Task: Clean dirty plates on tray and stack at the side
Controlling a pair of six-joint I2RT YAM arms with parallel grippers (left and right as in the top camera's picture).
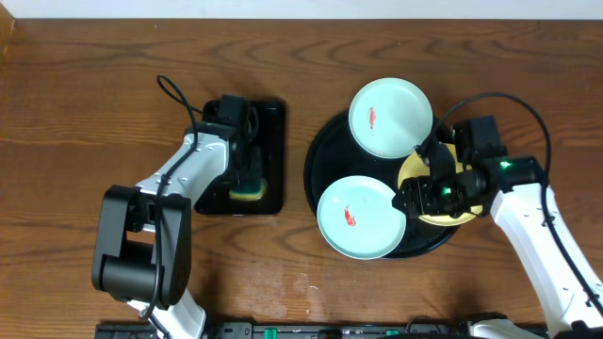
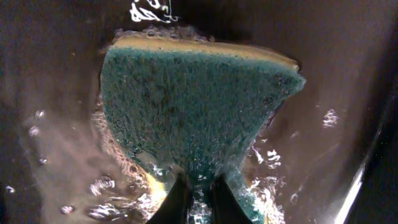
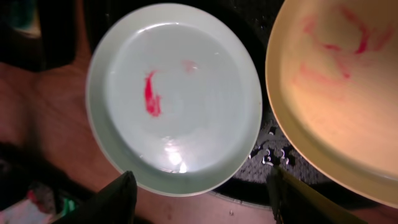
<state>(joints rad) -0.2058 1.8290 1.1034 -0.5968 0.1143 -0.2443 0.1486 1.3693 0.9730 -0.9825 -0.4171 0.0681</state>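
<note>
Overhead, right arm (image 1: 524, 202) partly covers yellow plate (image 1: 441, 217).

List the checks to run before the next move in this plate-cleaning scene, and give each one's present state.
1. Left gripper shut on the sponge: ok.
2. Sponge wet: ok, water and bubbles lie around it in the rectangular tray.
3. Right gripper open above the plates: ok.
4. Right gripper holding a plate: not ok, nothing is gripped.
5. Plates clean: not ok, red smears on the front mint plate, back mint plate and yellow plate.
6. Plates on the round tray: ok.
</note>
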